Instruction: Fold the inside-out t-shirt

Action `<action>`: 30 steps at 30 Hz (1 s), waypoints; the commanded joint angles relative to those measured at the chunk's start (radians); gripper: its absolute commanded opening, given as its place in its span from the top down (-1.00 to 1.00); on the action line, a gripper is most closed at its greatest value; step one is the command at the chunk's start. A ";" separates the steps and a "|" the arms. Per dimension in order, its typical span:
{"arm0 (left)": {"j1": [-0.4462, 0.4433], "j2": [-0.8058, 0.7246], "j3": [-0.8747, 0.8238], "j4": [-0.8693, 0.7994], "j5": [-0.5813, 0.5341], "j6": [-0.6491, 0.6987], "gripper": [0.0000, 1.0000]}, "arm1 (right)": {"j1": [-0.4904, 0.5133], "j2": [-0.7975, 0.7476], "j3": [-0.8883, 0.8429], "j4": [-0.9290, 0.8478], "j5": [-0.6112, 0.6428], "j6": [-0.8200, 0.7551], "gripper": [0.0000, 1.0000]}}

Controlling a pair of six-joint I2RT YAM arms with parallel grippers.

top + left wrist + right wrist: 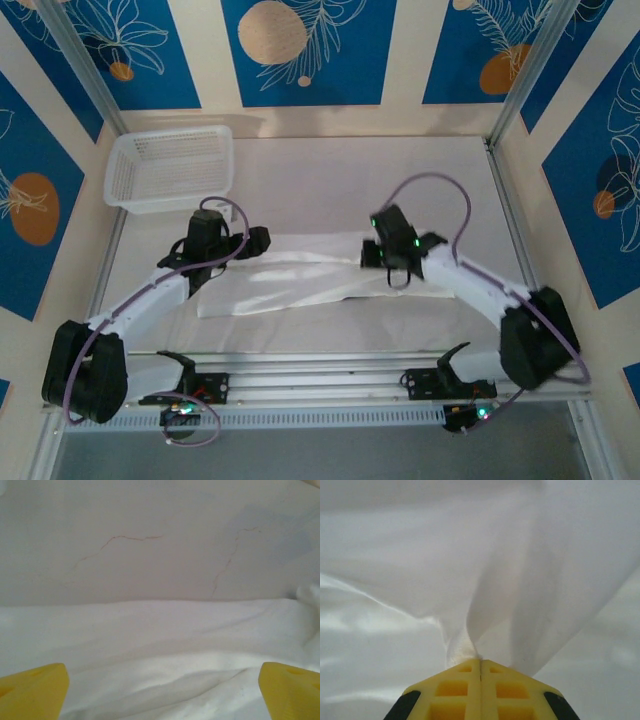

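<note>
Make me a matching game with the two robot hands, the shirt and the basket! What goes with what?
Things:
1. left gripper
2. right gripper
3. t-shirt
4. basket

Places or states:
A. in the far left corner
B. shut, pinching white fabric
C. wide open
D. spread out between the two arms

Pairs: 1-C, 2-B, 3-D, 4-A

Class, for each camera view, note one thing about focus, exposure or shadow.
Top external: evenly lit, sharp, the white t-shirt barely contrasting with the pale table; left wrist: soft focus, shirt folds washed out, yellow fingers of the left gripper blurred; right wrist: cloth rising from the right gripper hazy, out of focus.
</note>
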 commanded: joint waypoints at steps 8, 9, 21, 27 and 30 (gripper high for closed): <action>-0.029 0.029 0.003 0.030 0.015 0.023 -0.97 | -0.075 -0.158 -0.011 0.009 0.022 0.084 0.12; -0.032 0.028 0.006 0.029 0.017 0.023 -0.97 | -0.117 -0.101 0.047 -0.013 0.020 0.066 0.13; -0.043 0.008 0.031 -0.041 -0.017 0.038 -0.98 | -0.111 0.576 0.633 -0.308 0.245 -0.193 -0.03; -0.043 0.024 0.027 -0.047 -0.025 0.031 -0.98 | -0.106 0.705 0.680 -0.299 0.260 -0.217 0.03; -0.043 0.039 0.030 -0.049 -0.022 0.026 -0.97 | -0.098 0.717 0.688 -0.297 0.280 -0.218 0.44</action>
